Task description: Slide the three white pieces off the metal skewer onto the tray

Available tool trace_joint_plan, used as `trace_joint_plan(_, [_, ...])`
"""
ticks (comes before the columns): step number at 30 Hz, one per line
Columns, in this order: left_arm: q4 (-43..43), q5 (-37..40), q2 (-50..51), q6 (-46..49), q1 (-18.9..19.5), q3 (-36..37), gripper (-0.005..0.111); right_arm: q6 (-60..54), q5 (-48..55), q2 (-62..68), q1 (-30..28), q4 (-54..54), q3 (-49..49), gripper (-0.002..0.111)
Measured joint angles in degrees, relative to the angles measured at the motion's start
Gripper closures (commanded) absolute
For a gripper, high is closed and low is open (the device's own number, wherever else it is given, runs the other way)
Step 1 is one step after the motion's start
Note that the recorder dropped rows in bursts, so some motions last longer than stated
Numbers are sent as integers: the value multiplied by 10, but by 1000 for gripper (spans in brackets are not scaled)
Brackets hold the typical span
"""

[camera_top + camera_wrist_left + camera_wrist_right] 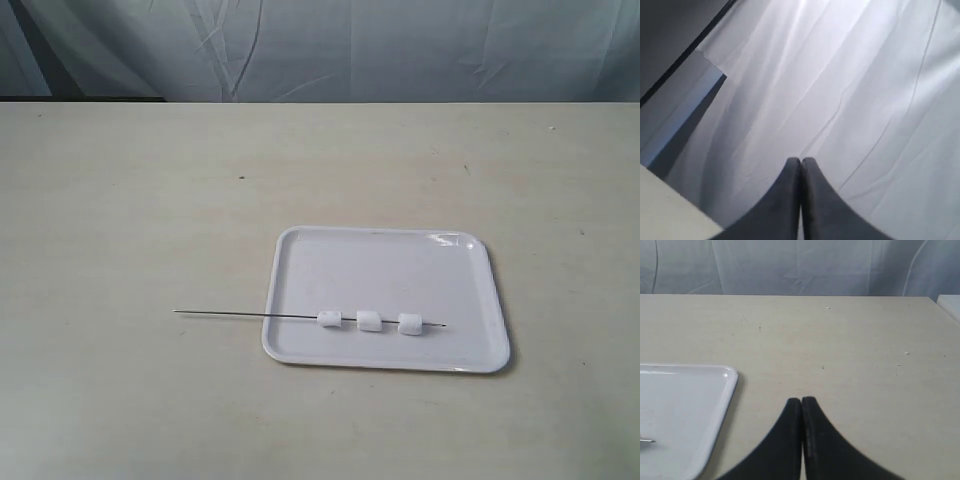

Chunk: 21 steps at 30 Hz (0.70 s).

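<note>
The white tray (385,260) lies on the table right of centre. The thin metal skewer (250,316) rests across the tray's near part, its long end sticking out left over the table. Three white pieces are threaded on it over the tray: left (329,319), middle (369,321), right (410,324). Neither gripper shows in the exterior view. My left gripper (801,161) is shut and empty, facing a white cloth. My right gripper (802,400) is shut and empty above bare table, beside the tray's corner (715,385); the skewer tip (647,441) peeks in at the edge.
The beige table (150,200) spreads around the tray. A white cloth backdrop (330,50) hangs behind the far edge. In the left wrist view a corner of the table (660,210) shows below the cloth (840,75).
</note>
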Motion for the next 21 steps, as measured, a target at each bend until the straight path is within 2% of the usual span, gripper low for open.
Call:
trace_joint_plan(1, [-9,-25,0,-39,0,0,107,0,0,0,4,0,0,109])
trace_joint_plan(4, [-13,-66,0,-77,0,0,107,0,0,0,8,0,0,109])
trace_joint_plan(6, [15,-63,0,-89,0,-2,107,0,0,0,9,0,0,109])
trace_joint_plan(8, [120,-1,0,-124,0,-25,107,0,0,0,9,0,0,109])
trace_joint_plan(10, [275,101,-1,-201,-6,-65,106,0,0,0,9,0,0,109])
trace_joint_plan(12, [371,177,3,-268,-15,-95,104,0,0,0,9,0,0,109])
trace_joint_plan(14, [419,229,20,-289,-27,-122,101,0,0,0,9,0,0,109])
trace_joint_plan(16, [427,271,50,-276,-47,-152,97,0,0,0,9,0,0,109])
trace_joint_plan(18, [401,313,85,-226,-70,-181,94,0,0,0,9,0,0,109])
trace_joint_plan(21, [324,377,154,-90,-102,-215,88,0,0,0,9,0,0,109])
